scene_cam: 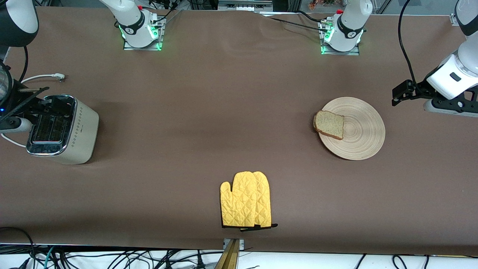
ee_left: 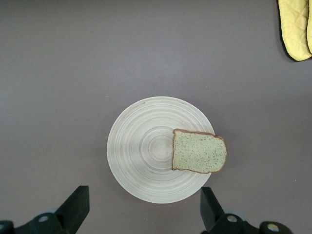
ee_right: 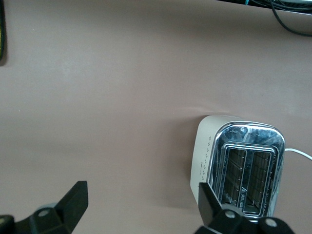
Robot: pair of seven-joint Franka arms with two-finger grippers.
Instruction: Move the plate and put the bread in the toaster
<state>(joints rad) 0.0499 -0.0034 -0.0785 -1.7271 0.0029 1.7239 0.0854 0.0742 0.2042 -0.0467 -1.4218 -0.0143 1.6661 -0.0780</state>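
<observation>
The round beige plate [scene_cam: 360, 130] lies toward the left arm's end of the table and also shows in the left wrist view [ee_left: 146, 151]. The bread [scene_cam: 329, 124] lies flat on the plate's edge toward the right arm's end, slightly overhanging the rim, and shows in the left wrist view too [ee_left: 199, 152]. The cream toaster [scene_cam: 73, 130] with its chrome top stands at the right arm's end [ee_right: 241, 163], slots empty. My left gripper [scene_cam: 401, 93] [ee_left: 144, 204] is open and empty in the air beside the plate. My right gripper [scene_cam: 41, 104] [ee_right: 142, 192] is open and empty over the toaster.
A yellow oven mitt [scene_cam: 245, 200] lies mid-table near the front edge, nearer the front camera than the plate; it shows in the left wrist view [ee_left: 295, 27]. The toaster's white cord and plug [scene_cam: 43, 77] lie on the table beside it.
</observation>
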